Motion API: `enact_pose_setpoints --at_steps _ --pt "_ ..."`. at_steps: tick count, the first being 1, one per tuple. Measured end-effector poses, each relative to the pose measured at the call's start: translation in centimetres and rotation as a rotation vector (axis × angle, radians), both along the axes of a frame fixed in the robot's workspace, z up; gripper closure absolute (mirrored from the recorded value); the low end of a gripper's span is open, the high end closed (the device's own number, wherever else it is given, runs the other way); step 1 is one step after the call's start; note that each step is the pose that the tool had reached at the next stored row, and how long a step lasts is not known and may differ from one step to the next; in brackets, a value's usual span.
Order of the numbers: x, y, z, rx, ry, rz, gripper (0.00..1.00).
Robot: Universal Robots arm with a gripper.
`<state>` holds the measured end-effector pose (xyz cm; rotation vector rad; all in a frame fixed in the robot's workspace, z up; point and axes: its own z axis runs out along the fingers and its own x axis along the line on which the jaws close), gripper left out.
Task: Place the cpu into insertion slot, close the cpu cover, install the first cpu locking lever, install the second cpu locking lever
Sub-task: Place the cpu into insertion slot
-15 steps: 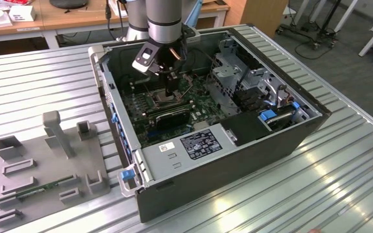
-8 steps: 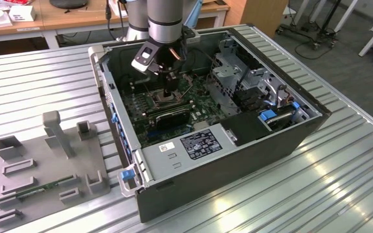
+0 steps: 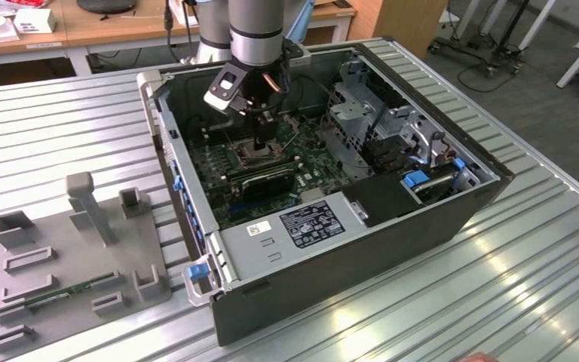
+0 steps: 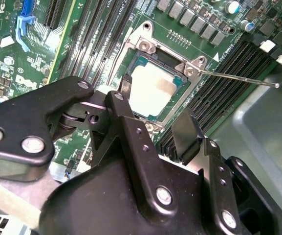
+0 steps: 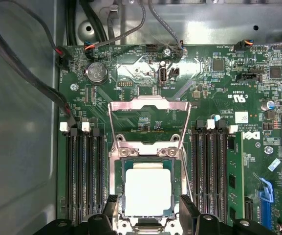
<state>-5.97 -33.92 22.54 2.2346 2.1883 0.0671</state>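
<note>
claw [image 5: 149,218]: open, holding nothing | cpu [image 5: 148,192]: lies flat in the insertion slot [image 5: 117,181], right under the claw, between its two fingers [image 5: 187,208] | cpu cover [image 5: 148,104]: flipped open, just past the slot

Exterior view: high and off to one side, angled down, far enough back to take in the whole open computer case [image 3: 350,226] on the bench [image 3: 58,128] | first wrist view: square-on to the motherboard [image 5: 145,63], close | second wrist view: slanted past the tool [image 4: 155,103], closer | shared: cpu [image 5: 148,192] in insertion slot [image 5: 115,171] in both wrist views; same slot seen small beneath the arm [image 3: 257,30] in the exterior view
</note>
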Motion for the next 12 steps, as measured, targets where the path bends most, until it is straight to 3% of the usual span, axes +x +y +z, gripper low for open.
enact_pose_setpoints --at_steps 8,12 --pt "0.00 0.00 0.01 -0.0001 0.0001 0.000 0.41" --pt "0.00 0.00 0.02 -0.0001 0.0001 0.000 0.59"
